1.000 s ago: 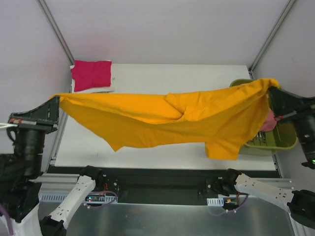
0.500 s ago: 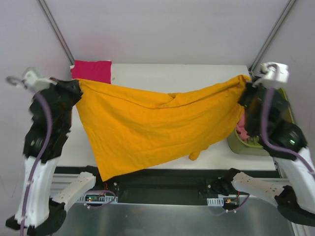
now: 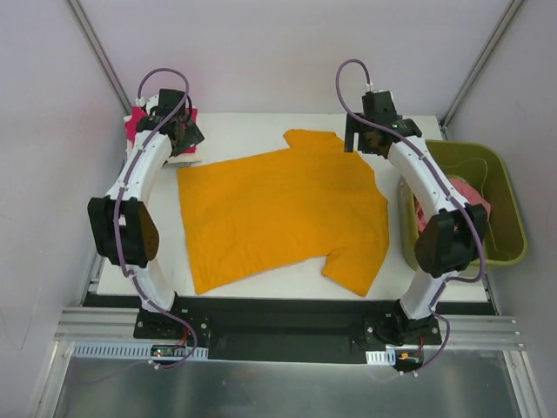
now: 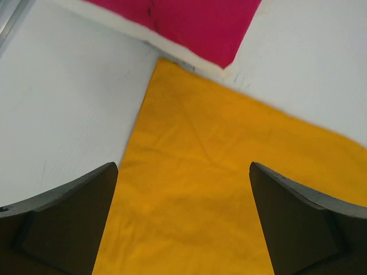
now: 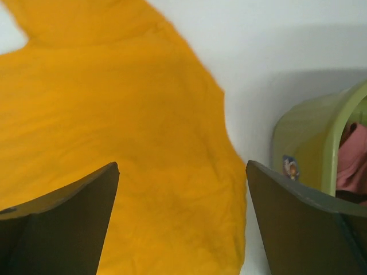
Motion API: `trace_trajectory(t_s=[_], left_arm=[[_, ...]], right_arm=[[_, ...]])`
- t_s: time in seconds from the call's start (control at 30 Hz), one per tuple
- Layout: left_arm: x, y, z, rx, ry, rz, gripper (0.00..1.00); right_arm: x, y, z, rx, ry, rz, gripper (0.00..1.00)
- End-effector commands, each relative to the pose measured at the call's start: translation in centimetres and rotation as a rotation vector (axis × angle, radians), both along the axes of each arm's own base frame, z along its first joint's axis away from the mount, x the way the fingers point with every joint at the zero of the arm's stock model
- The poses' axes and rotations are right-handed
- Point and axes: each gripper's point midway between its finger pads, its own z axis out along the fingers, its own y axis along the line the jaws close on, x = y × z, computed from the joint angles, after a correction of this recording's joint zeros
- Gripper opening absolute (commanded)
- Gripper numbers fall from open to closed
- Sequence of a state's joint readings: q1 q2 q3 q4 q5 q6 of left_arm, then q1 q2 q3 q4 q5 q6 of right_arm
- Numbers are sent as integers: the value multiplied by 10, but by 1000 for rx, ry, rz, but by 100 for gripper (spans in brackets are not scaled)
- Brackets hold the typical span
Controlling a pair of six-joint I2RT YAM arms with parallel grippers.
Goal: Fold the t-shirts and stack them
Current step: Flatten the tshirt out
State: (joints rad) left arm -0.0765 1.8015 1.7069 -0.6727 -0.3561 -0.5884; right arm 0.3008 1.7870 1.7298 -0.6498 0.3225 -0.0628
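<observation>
Lying spread out flat on the white table (image 3: 261,129), the orange-yellow t-shirt (image 3: 278,209) covers most of the middle. It is open to its full outline and only lightly creased. One sleeve points toward the far edge and the other toward the near right, while its straight edge runs down the left side.

The left end effector (image 4: 183,166) hovers over the far left corner of that shirt. Its two dark fingers (image 4: 69,217) are spread wide apart with nothing between them but orange cloth below. The wrist view does not show whether the fingertips touch the fabric.

Just past that corner, the magenta t-shirt (image 4: 189,23) sits folded at the far left corner of the table. A pale strip (image 4: 143,35) shows under its edge, and it looks like a folded white tee beneath, though too little of it shows to be sure. The orange corner lies right beside this pile.

The right end effector (image 5: 182,166) is likewise wide open and grips nothing. It hangs above the shirt's far right part, near the upper sleeve. From its wrist view the shirt's right edge curves down between the fingers, with bare table beyond it.

An olive-green bin (image 3: 470,148) stands at the right edge of the table, just beside the shirt's right side. Crumpled inside it lies the salmon-pink t-shirt (image 3: 466,196). Both arms arch from their bases at the near edge along either side of the cloth to the far side.
</observation>
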Motion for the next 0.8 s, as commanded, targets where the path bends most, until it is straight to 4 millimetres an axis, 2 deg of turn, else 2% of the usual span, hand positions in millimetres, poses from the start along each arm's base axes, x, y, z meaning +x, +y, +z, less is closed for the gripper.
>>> trace_trajectory(t_s=[0.0, 0.03, 0.07, 0.1, 0.13, 0.17, 0.2, 0.23, 0.27, 0.3, 0.37, 0.4, 0.43, 0.47, 0.5, 0.57, 0.6, 0.77], left_arm=[[-70, -13, 38, -111, -68, -8, 99], [-83, -15, 30, -136, -56, -1, 99], [-96, -18, 21, -159, -41, 2, 99], [-123, -22, 4, -195, -7, 7, 99], [-135, -24, -4, -211, 5, 8, 99], [-147, -26, -12, -225, 19, 11, 99], [-171, -30, -27, -255, 42, 6, 99], [-182, -33, -33, -277, 48, 1, 99], [-194, -38, -40, -308, 59, -9, 99], [-215, -42, -53, -345, 67, -4, 99], [-238, -59, -67, -441, 96, -42, 99], [-257, -63, -82, -480, 112, -32, 100], [-270, -77, -87, -558, 137, -66, 100], [-279, -82, -93, -594, 151, -55, 99], [-302, -83, -109, -612, 212, -24, 99], [-321, -82, -123, -630, 264, 35, 100], [-340, -79, -134, -623, 312, 70, 99], [-358, -76, -147, -627, 345, 148, 98]], right_arm=[[-42, 28, 67, 190, -180, 115, 96], [-50, 30, 63, 212, -179, 115, 96], [-72, 34, 49, 238, -156, 122, 96], [-78, 38, 45, 259, -159, 130, 96], [-87, 41, 38, 278, -145, 135, 97], [-103, 47, 16, 305, -88, 148, 97], [-114, 49, 16, 333, -87, 156, 97], [-123, 50, 8, 347, -67, 160, 97], [-133, 56, 2, 383, -39, 171, 96], [-148, 55, -13, 394, -9, 174, 97], [-163, 59, -22, 438, 23, 182, 97], [-174, 58, -33, 459, 39, 173, 97], [-179, 59, -37, 473, 46, 174, 97], [-185, 63, -40, 497, 55, 191, 97], [-190, 65, -42, 511, 64, 200, 97], [-200, 64, -49, 520, 81, 211, 97], [-203, 64, -51, 513, 86, 213, 97], [-204, 53, -64, 450, 116, 188, 96]])
